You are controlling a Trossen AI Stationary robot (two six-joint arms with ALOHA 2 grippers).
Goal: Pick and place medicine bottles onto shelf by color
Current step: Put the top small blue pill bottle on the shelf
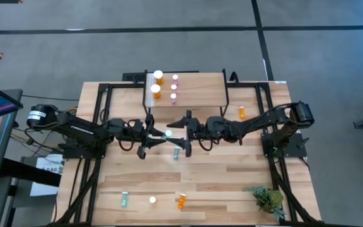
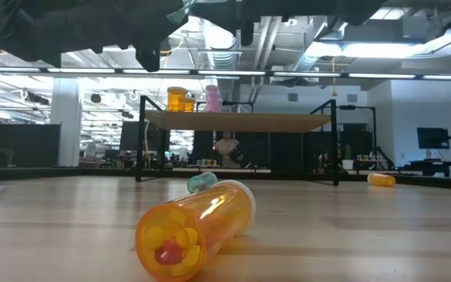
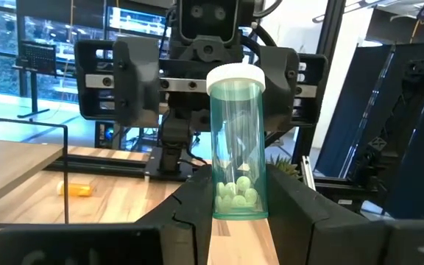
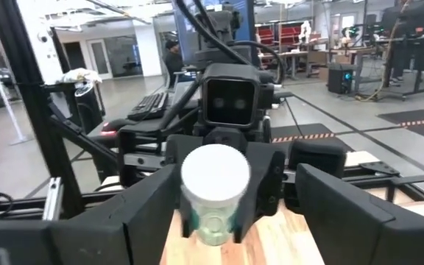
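Handover mid-table, just before the shelf [image 1: 188,91]: teal bottle [image 3: 237,143] upright, pinched low by left gripper [image 1: 161,133]; right gripper [image 1: 180,129] spread around its white-capped end. Best closing squarely before left release. Contact between right fingers [image 4: 149,202] and bottle hard to make out.

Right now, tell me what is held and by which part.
The left pincer grips the teal bottle low on its body, upright; the right pincer brackets its capped end.

Pills in teal bottle [image 4: 213,200] blurred
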